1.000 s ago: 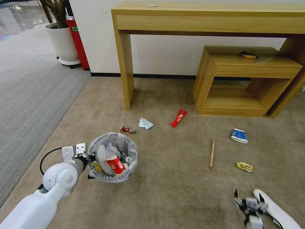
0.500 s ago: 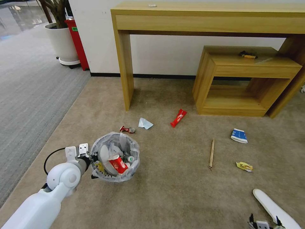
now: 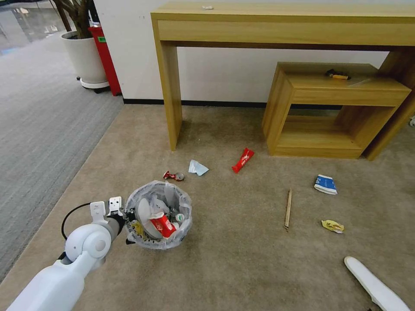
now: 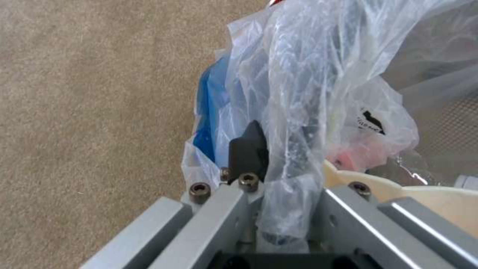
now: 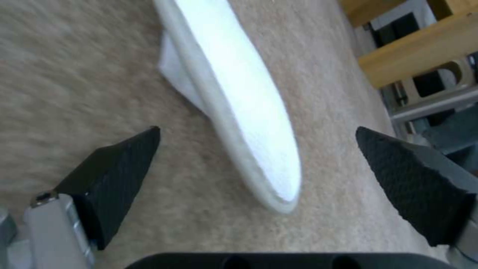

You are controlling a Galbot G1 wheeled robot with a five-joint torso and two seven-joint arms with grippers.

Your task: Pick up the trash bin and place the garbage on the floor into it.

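The trash bin, black with a crinkled white bag liner, is on the beige floor at lower left. My left gripper is shut on its rim; the left wrist view shows a black finger pinching the bag and its blue edge. Inside lie a white slipper, a red-white cup and a bottle. Garbage on the carpet: a red wrapper, a crushed red can, white paper, a wooden stick, a blue-white carton, a yellow wrapper and a white slipper. My right gripper hangs open over that slipper.
A wooden desk stands against the far wall, with a low wooden shelf unit at the right. A white plant pot and a red box stand at the back left. Grey striped carpet lies to the left.
The left arm has shifted the bin slightly to the right. The right gripper, beside the slipper a second ago, has drawn back out of the head view's bottom edge.
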